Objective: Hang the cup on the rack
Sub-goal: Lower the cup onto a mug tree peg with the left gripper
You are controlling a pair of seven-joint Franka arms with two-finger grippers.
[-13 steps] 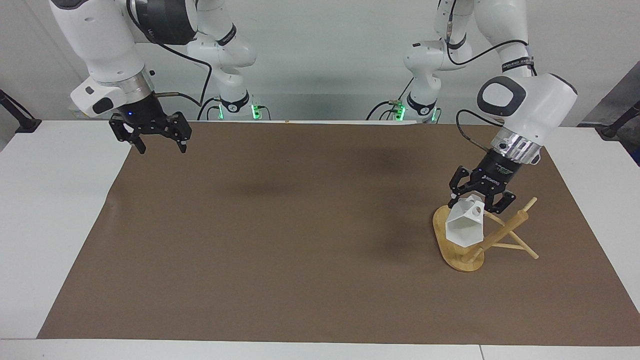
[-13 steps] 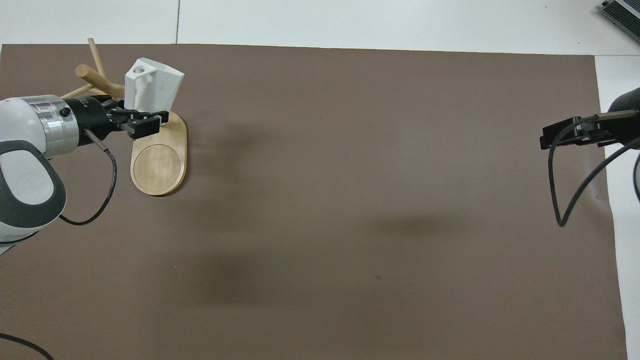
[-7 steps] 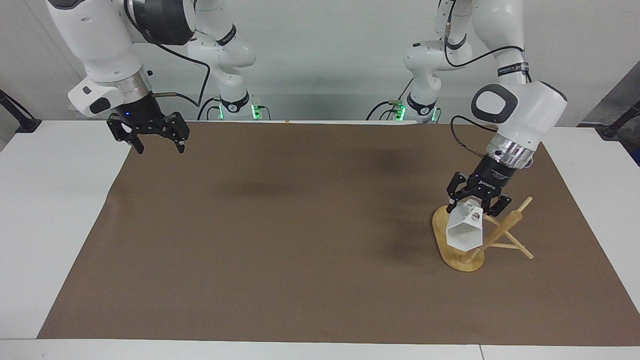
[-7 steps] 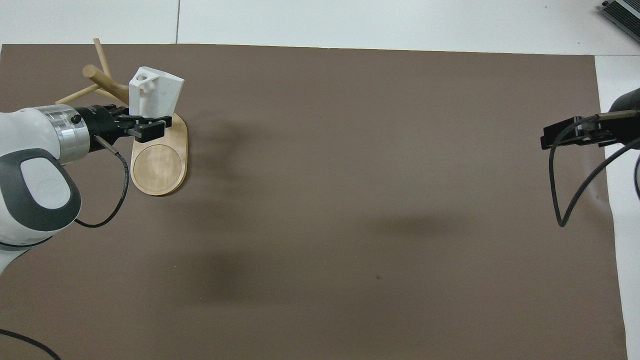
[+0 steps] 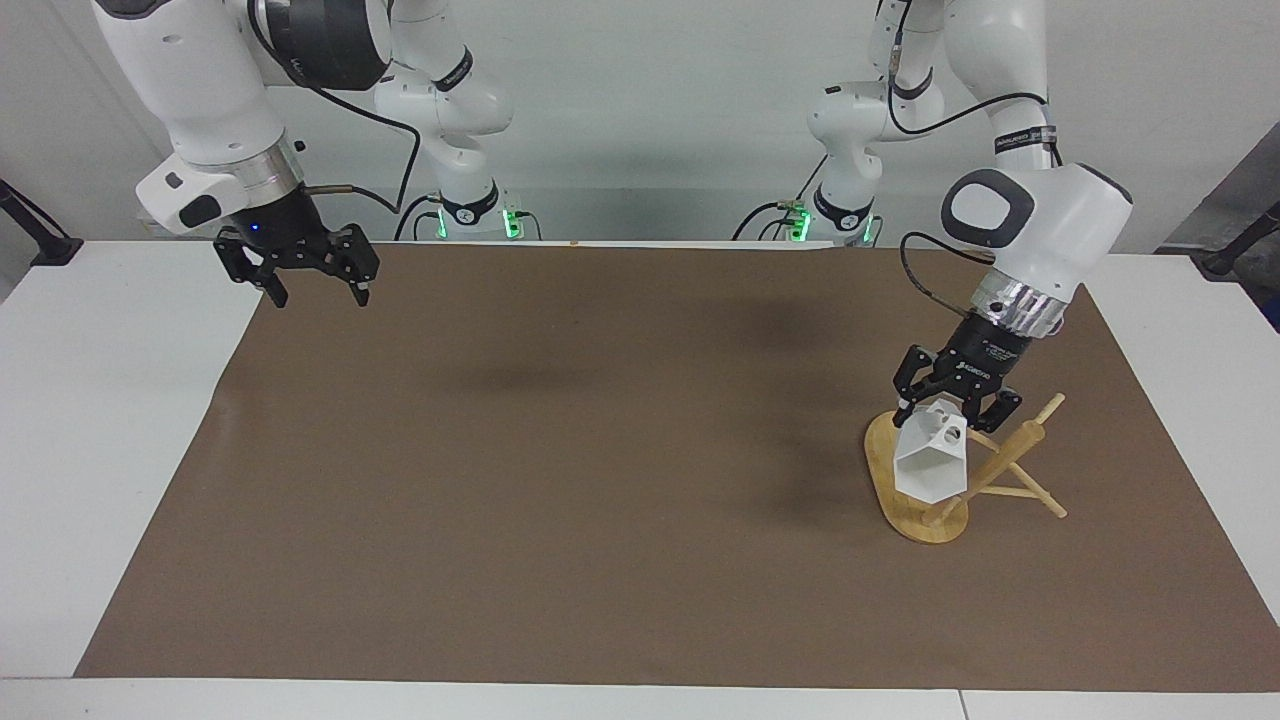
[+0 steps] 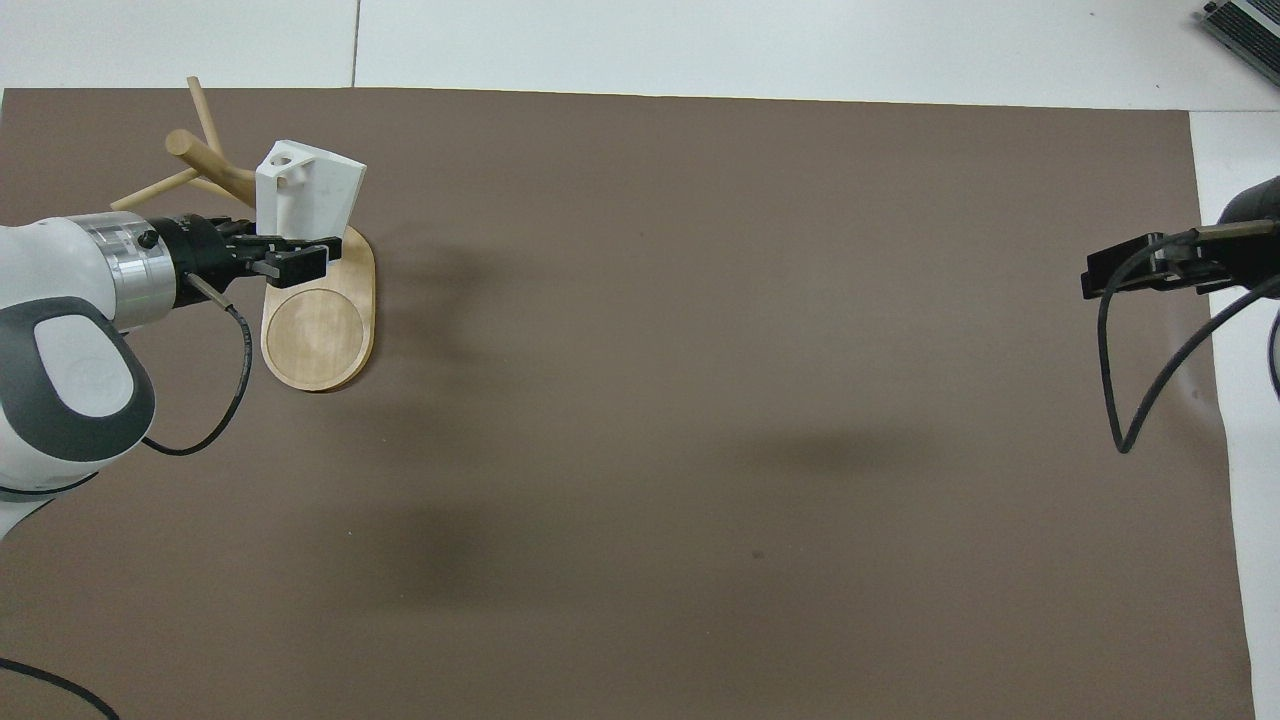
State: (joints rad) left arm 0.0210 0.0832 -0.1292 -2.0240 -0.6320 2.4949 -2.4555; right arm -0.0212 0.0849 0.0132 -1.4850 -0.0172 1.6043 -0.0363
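Note:
The white faceted cup (image 5: 930,465) hangs tilted in my left gripper (image 5: 955,408), which is shut on its upper end. The cup's handle with the round hole faces up. The cup is over the oval base of the bamboo rack (image 5: 880,450), right beside the leaning central post and its thin pegs. In the overhead view the cup (image 6: 315,190) covers the end of the rack base (image 6: 320,330) where the post stands, with the left gripper (image 6: 285,252) at its edge. My right gripper (image 5: 318,292) is open and empty, waiting over the mat's corner at the right arm's end (image 6: 1095,278).
A brown mat (image 5: 600,480) covers most of the white table (image 5: 120,420). A black cable loops from the left wrist (image 6: 220,400) and another from the right wrist (image 6: 1130,400).
The left gripper and the cup shifted a little toward the rack's post and slightly lower. The post's top shifted slightly. The right arm barely moved.

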